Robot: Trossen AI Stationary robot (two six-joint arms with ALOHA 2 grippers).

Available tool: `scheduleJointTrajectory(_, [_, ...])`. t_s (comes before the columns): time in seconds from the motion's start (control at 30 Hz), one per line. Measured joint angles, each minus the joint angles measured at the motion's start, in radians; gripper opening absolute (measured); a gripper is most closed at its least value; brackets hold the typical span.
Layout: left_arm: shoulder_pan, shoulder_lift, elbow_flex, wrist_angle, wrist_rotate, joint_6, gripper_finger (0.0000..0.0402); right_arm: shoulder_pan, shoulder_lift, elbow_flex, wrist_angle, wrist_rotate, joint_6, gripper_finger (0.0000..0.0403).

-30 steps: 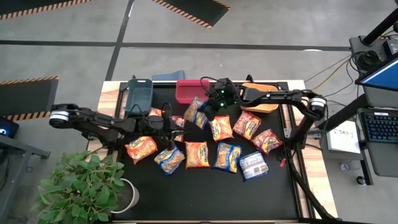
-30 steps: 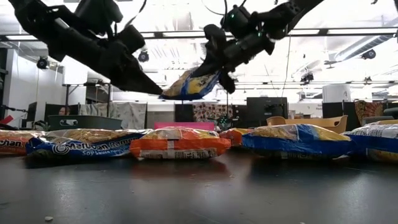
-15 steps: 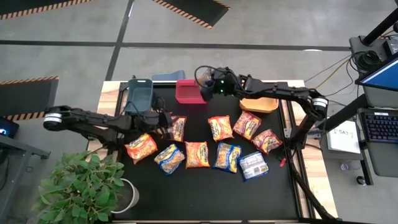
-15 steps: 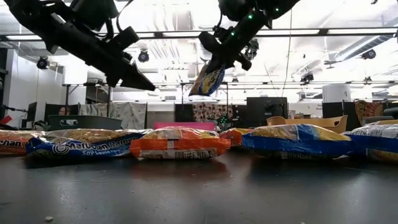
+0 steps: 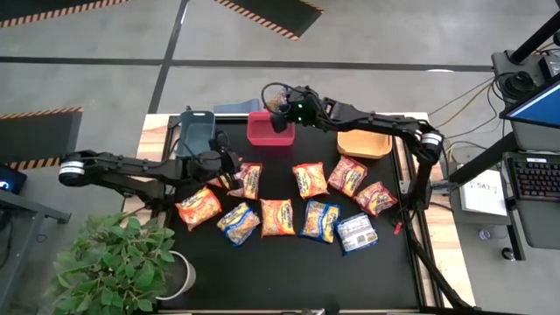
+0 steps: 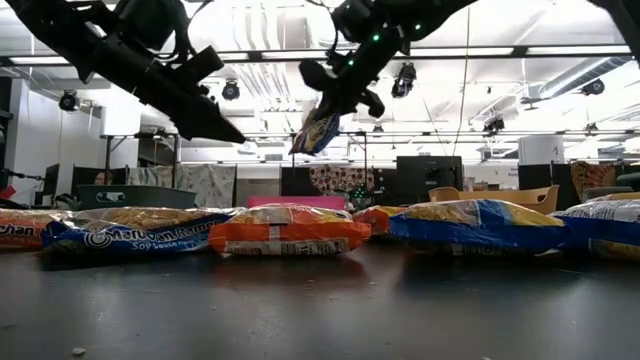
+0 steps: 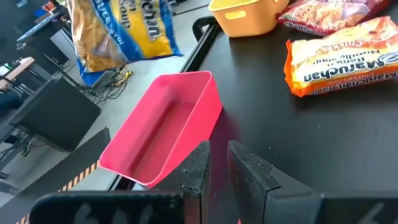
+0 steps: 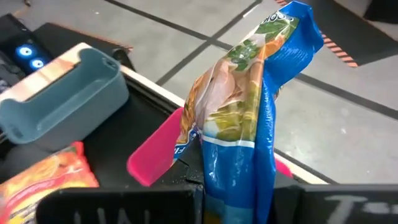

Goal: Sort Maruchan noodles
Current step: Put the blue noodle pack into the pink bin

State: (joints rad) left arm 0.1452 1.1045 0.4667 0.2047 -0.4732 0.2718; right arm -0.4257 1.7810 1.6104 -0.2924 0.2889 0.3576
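Note:
Several Maruchan noodle packets (image 5: pixel 278 216), orange, red-orange and blue-and-yellow, lie flat on the black table (image 5: pixel 289 271). My right gripper (image 5: pixel 282 112) hangs high over the red bin (image 5: pixel 267 131) at the far edge, shut on a blue-and-yellow packet (image 8: pixel 249 118). That packet also shows in the low view (image 6: pixel 316 130). My left gripper (image 7: pixel 217 165) is well above the table's left middle, pointing at the red bin (image 7: pixel 165 124). Its fingers are slightly open with nothing between them, beside an orange packet (image 5: pixel 250 179). My right gripper pinches the blue-and-yellow packet by one short end (image 8: pixel 239 183) between its two fingers; the gripper's body hides the exact spot. The packet is lifted clear of the table. It hangs tilted below the fingers (image 6: pixel 345 95), bulged and crinkled.
Three bins stand along the far edge: dark grey (image 5: pixel 197 131), red, and orange (image 5: pixel 363 142). A silver-white packet (image 5: pixel 356 233) lies at the near right of the group. A potted plant (image 5: pixel 114 262) stands off the table's near left corner. The near strip of the table is bare.
My right gripper has risen and gone toward the far edge and a little left, from over the middle packets to above the red bin. Its blue-and-yellow packet, nearly level before, now hangs on end. My left gripper has tipped up slightly and is a little open.

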Motion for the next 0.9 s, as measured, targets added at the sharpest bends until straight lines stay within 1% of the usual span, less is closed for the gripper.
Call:
scheduleJointTrajectory(0.2, [0.000,-0.015,0.004,-0.031,0.000,-0.008,0.0039,-0.012,0.114,0.121,-0.051,-0.001,0.010,0.0018])
scheduleJointTrajectory(0.3, [0.000,-0.024,0.004,-0.046,0.000,-0.011,0.0039,-0.013,0.178,0.192,-0.106,0.000,0.010,0.0018])
scheduleJointTrajectory(0.37, [0.000,-0.027,0.004,-0.047,0.000,-0.013,0.0039,-0.015,0.222,0.248,-0.185,0.007,0.013,0.0018])
scheduleJointTrajectory(0.43, [0.000,-0.033,0.004,-0.053,0.000,-0.019,0.0039,-0.017,0.266,0.315,-0.272,0.040,0.033,0.0018])
scheduleJointTrajectory(0.57, [0.000,-0.037,0.004,-0.062,-0.013,-0.019,0.0039,-0.016,0.345,0.438,-0.431,0.150,0.044,0.0018])
scheduleJointTrajectory(0.63, [0.000,-0.038,0.004,-0.060,-0.014,-0.019,0.0039,-0.016,0.377,0.483,-0.482,0.159,0.054,0.0018])
scheduleJointTrajectory(0.73, [0.000,-0.038,0.004,-0.063,-0.015,-0.021,0.0039,-0.015,0.403,0.516,-0.516,0.160,0.083,0.0018])
scheduleJointTrajectory(0.9, [0.000,-0.038,0.004,-0.066,-0.015,-0.023,0.0039,-0.015,0.407,0.515,-0.547,0.160,0.118,0.0018])
